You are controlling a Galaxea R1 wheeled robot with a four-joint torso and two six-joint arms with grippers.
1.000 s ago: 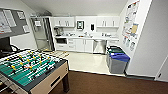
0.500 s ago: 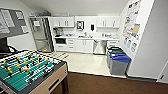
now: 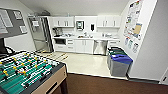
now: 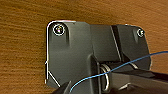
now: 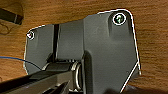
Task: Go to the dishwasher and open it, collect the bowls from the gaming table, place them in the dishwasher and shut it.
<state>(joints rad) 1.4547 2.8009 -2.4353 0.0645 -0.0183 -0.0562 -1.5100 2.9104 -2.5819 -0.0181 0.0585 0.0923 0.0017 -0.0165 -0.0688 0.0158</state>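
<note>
Head view. The whole scene sits slightly differently in the frame than a second ago: the kitchen counter and the recycling bins appear a little nearer and the table-football table a little lower, which indicates that the camera, and so the robot, is driving forward; none of the objects themselves has moved. For the task this reads as the first stage, the approach to the kitchen, with the appliance not yet reached or opened. The dishwasher [image 3: 100, 47], a grey steel front, stands closed under the counter [image 3: 85, 38] in the back wall, between white cabinet doors and well apart from the robot. The table-football table [image 3: 27, 72] with its green field lies close at lower left. At right, against the wall, stand two bins [image 3: 120, 62], the nearer one with a blue lid; what they hold cannot be seen. A tall refrigerator [image 3: 40, 33] stands at the left end of the kitchen.

Left wrist view. The robot's own dark plate lies over a brown wood-grained surface [image 4: 22, 37], with a thin blue cable [image 4: 120, 66] crossing it. Whether the left end effector is released or clenched cannot be told.

Right wrist view. The same brown surface shows here; the state of the right end effector cannot be told either.
</note>
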